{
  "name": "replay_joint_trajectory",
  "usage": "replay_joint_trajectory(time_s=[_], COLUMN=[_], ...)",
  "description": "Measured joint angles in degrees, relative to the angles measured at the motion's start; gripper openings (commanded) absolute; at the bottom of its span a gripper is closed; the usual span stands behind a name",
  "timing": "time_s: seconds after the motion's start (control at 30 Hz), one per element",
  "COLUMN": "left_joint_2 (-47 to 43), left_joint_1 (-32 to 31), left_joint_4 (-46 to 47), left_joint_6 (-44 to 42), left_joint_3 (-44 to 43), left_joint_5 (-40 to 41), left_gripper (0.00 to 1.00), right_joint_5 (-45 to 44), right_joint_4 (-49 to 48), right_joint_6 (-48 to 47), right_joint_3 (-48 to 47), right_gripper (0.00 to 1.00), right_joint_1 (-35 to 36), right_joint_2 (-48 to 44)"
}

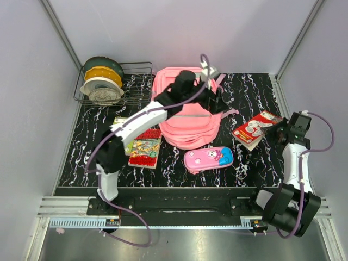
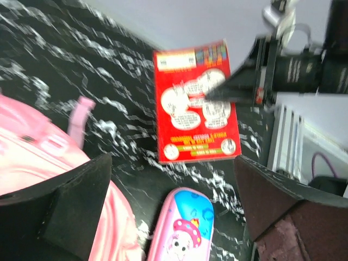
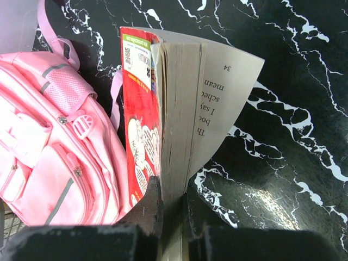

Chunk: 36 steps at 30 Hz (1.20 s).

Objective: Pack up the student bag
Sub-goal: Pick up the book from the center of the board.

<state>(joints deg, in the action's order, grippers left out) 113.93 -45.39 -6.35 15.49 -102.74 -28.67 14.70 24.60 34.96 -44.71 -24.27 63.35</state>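
Top view first: the left hand (image 1: 215, 100) hangs over the far right corner of the student bag (image 1: 187, 125), fingers spread wide with nothing between them. The bag lies flat on the tabletop (image 1: 244, 163), mostly beneath and to the left of that hand. Off to its right, the right hand (image 1: 278, 130) pinches the edge of a red book (image 1: 255, 128). A pencil case (image 1: 208, 159) lies on the near side of the bag.

Left wrist view: the left hand's fingers (image 2: 70, 212) gape wide. The red book (image 2: 196, 103) sits straight ahead of them, with the right hand (image 2: 239, 87) clamped on its right edge. The pencil case (image 2: 182, 225) shows between the fingers, and the bag (image 2: 32, 157) lies by the left one.

Right wrist view: the right hand (image 3: 171, 212) is pressed together on the book (image 3: 174, 109), whose pages fan out. The bag (image 3: 54, 141) lies close on the hand's left.
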Motion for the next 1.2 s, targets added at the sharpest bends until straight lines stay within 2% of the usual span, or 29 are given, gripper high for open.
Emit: replay_joint_trajectory(time_s=[0.2, 0.37, 0.47, 0.57, 0.77, 0.9, 1.2], left_joint_2=[-9.42, -16.35, -17.49, -17.42, -15.67, -15.52, -14.58], left_joint_1=[1.88, 1.73, 2.49, 3.28, 2.91, 2.71, 1.53], left_joint_4=[2.75, 0.48, -4.07, -7.67, -12.28, -14.12, -15.1], left_joint_6=[1.11, 5.44, 4.68, -0.9, -16.94, -25.11, -34.01], left_joint_3=[7.08, 25.68, 31.34, 30.58, 22.43, 21.99, 23.76], left_joint_5=[6.56, 17.94, 22.71, 22.34, 19.61, 17.16, 14.23], left_gripper=[0.99, 0.99, 0.99, 0.99, 0.99, 0.99, 0.93], right_joint_5=[2.19, 4.44, 5.49, 6.36, 7.48, 7.54, 7.56], right_joint_4=[2.32, 2.71, 2.78, 2.84, 3.23, 3.28, 3.34], right_joint_6=[0.26, 1.42, 1.73, 1.84, 1.84, 1.99, 2.03], right_joint_3=[-2.25, -3.37, -3.61, -3.63, -3.63, -3.63, -3.63], right_gripper=[0.0, 0.0, 0.0, 0.0, 0.0, 0.0, 0.0], right_joint_1=[-0.07, -0.07, -0.07, -0.07, -0.07, -0.07, -0.07], right_joint_2=[-0.55, -0.61, -0.61, -0.61, -0.61, -0.61, -0.61])
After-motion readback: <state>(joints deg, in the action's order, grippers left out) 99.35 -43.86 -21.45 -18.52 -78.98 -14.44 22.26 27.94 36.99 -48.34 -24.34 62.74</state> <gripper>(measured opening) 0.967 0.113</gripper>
